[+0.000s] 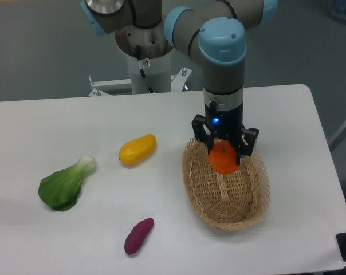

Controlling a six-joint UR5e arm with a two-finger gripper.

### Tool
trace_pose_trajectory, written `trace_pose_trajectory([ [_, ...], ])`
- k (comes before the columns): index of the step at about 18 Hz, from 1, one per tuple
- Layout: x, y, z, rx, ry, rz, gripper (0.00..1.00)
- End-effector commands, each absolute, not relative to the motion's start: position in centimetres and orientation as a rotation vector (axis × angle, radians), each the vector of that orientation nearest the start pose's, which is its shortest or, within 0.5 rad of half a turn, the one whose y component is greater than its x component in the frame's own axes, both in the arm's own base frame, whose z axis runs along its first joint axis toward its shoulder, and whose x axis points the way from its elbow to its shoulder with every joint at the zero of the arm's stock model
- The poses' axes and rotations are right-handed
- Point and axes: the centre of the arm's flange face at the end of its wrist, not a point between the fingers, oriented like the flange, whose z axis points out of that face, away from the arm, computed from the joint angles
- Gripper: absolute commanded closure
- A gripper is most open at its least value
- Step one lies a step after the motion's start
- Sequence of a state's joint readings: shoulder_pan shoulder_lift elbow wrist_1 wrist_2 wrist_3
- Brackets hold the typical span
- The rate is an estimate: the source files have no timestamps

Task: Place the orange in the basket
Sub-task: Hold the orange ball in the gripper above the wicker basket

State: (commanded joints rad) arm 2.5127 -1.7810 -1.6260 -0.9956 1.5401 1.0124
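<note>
The orange (223, 158) is small, round and bright orange. It sits between the fingers of my gripper (224, 153), which points down at a slight tilt over the far end of the basket (225, 203). The basket is an oval tan wicker one with a frilled open-weave rim, right of the table's middle. The gripper is shut on the orange and holds it just above the basket's inside, near the far rim. The fingertips are partly hidden behind the orange.
A yellow-orange mango-like fruit (137, 149) lies left of the basket. A green leafy vegetable (64, 184) lies at the far left. A purple sweet potato (138, 236) lies near the front edge. The arm's base (144, 51) stands behind the table.
</note>
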Motion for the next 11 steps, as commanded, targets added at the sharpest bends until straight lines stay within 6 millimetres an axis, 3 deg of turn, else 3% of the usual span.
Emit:
trace_pose_trajectory([
  [8, -39.6, 45.9, 40.2, -2.929, 0.119, 0.34, 0.42],
  [11, -39.5, 45.6, 39.5, -2.944, 0.199, 0.34, 0.42],
])
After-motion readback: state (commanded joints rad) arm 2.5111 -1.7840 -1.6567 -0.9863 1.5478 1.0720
